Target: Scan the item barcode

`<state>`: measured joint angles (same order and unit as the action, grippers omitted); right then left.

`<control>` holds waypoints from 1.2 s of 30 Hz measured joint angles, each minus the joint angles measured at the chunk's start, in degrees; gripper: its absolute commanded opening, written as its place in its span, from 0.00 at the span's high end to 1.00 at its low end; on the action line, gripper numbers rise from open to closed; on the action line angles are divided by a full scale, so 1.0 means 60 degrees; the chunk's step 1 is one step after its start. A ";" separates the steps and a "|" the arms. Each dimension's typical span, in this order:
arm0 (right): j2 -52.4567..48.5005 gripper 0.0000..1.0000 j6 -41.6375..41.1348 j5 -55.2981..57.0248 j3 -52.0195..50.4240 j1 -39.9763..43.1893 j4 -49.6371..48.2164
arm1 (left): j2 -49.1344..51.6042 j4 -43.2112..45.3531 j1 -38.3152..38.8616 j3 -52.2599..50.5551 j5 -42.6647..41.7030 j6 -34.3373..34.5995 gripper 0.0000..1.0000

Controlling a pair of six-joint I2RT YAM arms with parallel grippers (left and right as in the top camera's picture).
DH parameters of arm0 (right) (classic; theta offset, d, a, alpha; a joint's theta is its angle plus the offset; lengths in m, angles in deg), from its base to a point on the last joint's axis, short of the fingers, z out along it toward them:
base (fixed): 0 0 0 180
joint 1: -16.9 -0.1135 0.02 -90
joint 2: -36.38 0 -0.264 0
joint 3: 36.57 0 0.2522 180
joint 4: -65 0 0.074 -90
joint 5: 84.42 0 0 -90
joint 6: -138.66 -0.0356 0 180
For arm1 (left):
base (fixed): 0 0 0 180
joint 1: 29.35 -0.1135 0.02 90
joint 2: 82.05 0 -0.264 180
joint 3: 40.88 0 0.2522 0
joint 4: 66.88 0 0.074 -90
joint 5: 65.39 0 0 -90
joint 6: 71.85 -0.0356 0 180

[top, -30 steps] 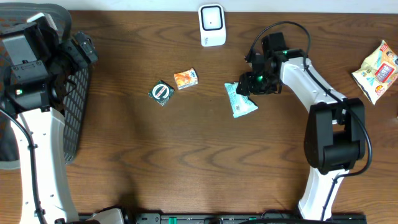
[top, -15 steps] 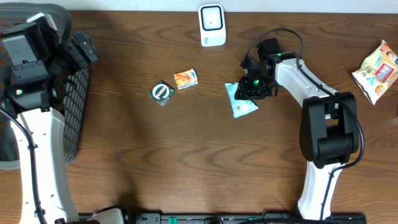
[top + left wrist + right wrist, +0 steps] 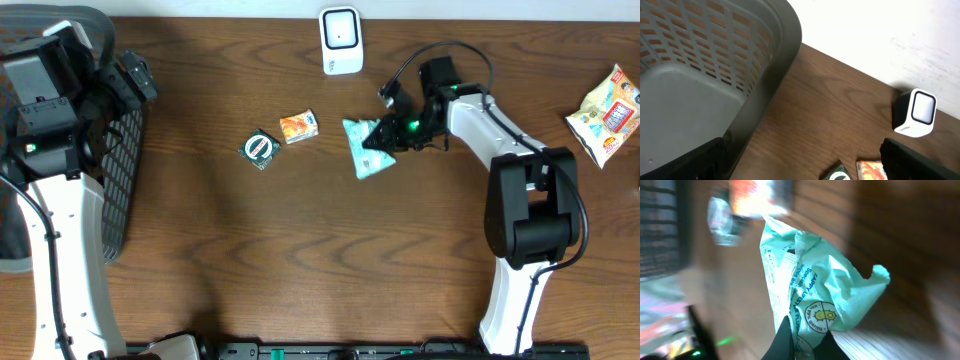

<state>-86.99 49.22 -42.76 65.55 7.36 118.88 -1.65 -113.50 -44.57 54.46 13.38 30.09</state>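
Note:
A teal wipes packet point(image 3: 365, 150) hangs crumpled from my right gripper point(image 3: 387, 137), which is shut on its lower edge just right of the table's middle. The right wrist view shows the packet point(image 3: 815, 287) pinched between the two dark fingertips of that gripper point(image 3: 806, 331), printed text facing the camera; no barcode is readable. The white barcode scanner point(image 3: 340, 41) stands at the table's far edge, up and to the left of the packet, and also appears as the scanner point(image 3: 916, 113) in the left wrist view. My left gripper point(image 3: 135, 80) is open and holds nothing beside the basket.
A grey mesh basket point(image 3: 122, 170) stands at the left edge. An orange packet point(image 3: 298, 126) and a dark green round-labelled item point(image 3: 260, 148) lie left of the teal packet. A yellow snack bag point(image 3: 606, 112) lies at the far right.
My right gripper closed on the teal packet and pulled it up and to the left, off where it lay. The left arm has not moved.

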 measured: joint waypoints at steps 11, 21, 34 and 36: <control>0.0503 0.99 -0.0987 -0.0998 -0.0033 0.0131 -0.2696 | 0.0000 0.0004 0.0000 0.0000 0.0000 0.0004 0.02; 0.4044 0.99 -0.2029 0.0754 -0.0040 -0.0313 -0.3330 | 0.0000 0.0004 0.0000 0.0000 0.0000 0.0004 0.02; 0.4251 0.99 -0.2586 -0.0386 -0.0040 -0.0641 -0.2983 | 0.0000 0.0000 0.0000 0.0000 0.0000 0.0004 0.02; 0.4251 0.99 -0.2725 -0.0259 -0.0040 -0.0656 -0.2790 | 0.0000 0.0004 0.0004 0.0000 0.0000 0.0004 0.02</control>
<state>-61.48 32.87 -44.31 65.31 3.43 102.14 -1.65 -113.48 -44.55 54.46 13.38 30.11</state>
